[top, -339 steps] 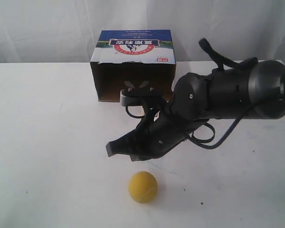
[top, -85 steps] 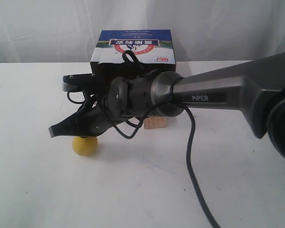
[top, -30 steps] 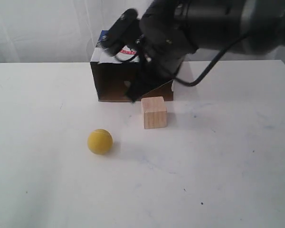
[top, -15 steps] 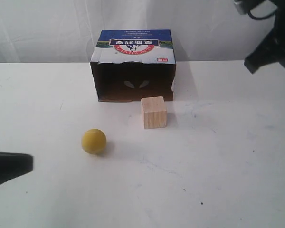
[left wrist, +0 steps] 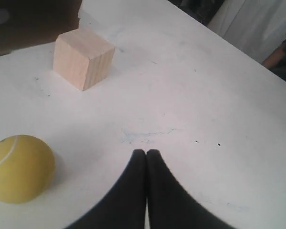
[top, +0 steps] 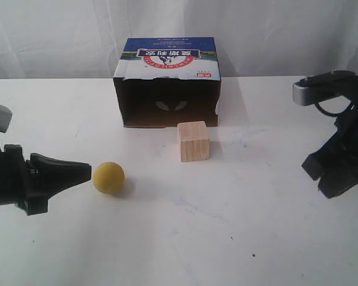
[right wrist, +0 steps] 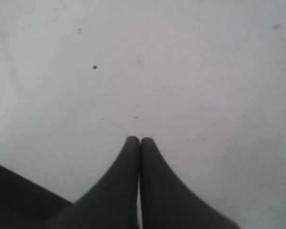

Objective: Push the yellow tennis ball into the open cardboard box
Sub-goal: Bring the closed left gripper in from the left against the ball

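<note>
So, the yellow tennis ball (top: pixel 108 177) is sat on the white tabletop (top: pixel 227 232), out in front of the open cardboard box (top: pixel 167 62) and a bit off to the left of its opening. It's well short of the box, nothing of it is inside.

The left end effector (top: pixel 86 173) is laid low and roughly level on the left side, tip pointed at the ball. In the exterior view the tip looks to be just beside the ball, and contact can't really be called either way from there. In the left wrist view the ball is seen off to one side of the tips, with a strip of bare tabletop in between. The two black fingers are pressed flat together, and nothing is gripped between them.

The right end effector (top: pixel 322 173) is parked over on the right, well apart from the ball. Same deal in the right wrist view: fingers squeezed tight against each other, nothing held, only plain tabletop beyond them.

The box is stood at the back with its dark opening turned toward the camera and the blue printed top facing up. A pale wooden cube (top: pixel 194 141) is placed just in front of the right part of the opening, to the right of the ball and apart from it.
</note>
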You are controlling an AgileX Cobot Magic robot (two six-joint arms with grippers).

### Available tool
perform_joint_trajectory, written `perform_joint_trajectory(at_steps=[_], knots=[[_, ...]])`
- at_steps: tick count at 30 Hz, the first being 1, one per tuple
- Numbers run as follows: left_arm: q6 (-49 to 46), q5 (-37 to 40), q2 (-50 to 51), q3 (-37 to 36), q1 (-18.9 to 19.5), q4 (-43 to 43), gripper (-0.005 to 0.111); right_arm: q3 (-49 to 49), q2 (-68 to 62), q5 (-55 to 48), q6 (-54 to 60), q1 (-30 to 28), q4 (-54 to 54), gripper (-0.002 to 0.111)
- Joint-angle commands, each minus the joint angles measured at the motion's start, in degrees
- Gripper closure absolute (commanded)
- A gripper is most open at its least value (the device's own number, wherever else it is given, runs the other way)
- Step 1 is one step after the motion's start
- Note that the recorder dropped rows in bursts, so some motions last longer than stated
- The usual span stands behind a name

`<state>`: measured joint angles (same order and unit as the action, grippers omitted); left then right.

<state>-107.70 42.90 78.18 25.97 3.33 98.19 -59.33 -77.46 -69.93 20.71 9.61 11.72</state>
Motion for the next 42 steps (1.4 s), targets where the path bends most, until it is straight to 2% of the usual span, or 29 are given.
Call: perform_joint_trajectory(at_steps=[1, 8, 16, 22, 28, 38, 42], knots=[[-3.36, 1.48, 6.89, 4.13, -0.17, 1.75, 0.107, 3.54, 3.06, -0.03, 1.73, -0.47, 2.30, 0.108], [-3.34, 1.61, 15.75, 11.00, -0.17, 1.75, 0.107, 9.09, 8.33, -0.03, 3.54, -0.47, 9.28, 0.108], [-3.34, -0.34, 21.26, 16.04, -0.17, 1.75, 0.107, 14.23, 13.20, -0.03, 3.64, -0.47, 9.28, 0.108], [-3.25, 4.52, 21.75, 14.54, -0.17, 1.75, 0.107, 16.00, 14.00, -0.03, 3.67, -0.47, 8.55, 0.108], [-9.11, -0.29, 21.95, 12.14, -0.17, 1.75, 0.107, 16.13, 14.00, -0.03, 3.67, -0.47, 6.72, 0.108], [-12.30, -0.10, 24.36, 12.24, -0.17, 1.75, 0.107, 16.13, 14.00, -0.03, 3.56, -0.47, 6.34, 0.108], [-12.30, 2.76, 27.41, 13.19, -0.17, 1.75, 0.107, 16.13, 14.00, -0.03, 3.56, -0.47, 6.34, 0.108]])
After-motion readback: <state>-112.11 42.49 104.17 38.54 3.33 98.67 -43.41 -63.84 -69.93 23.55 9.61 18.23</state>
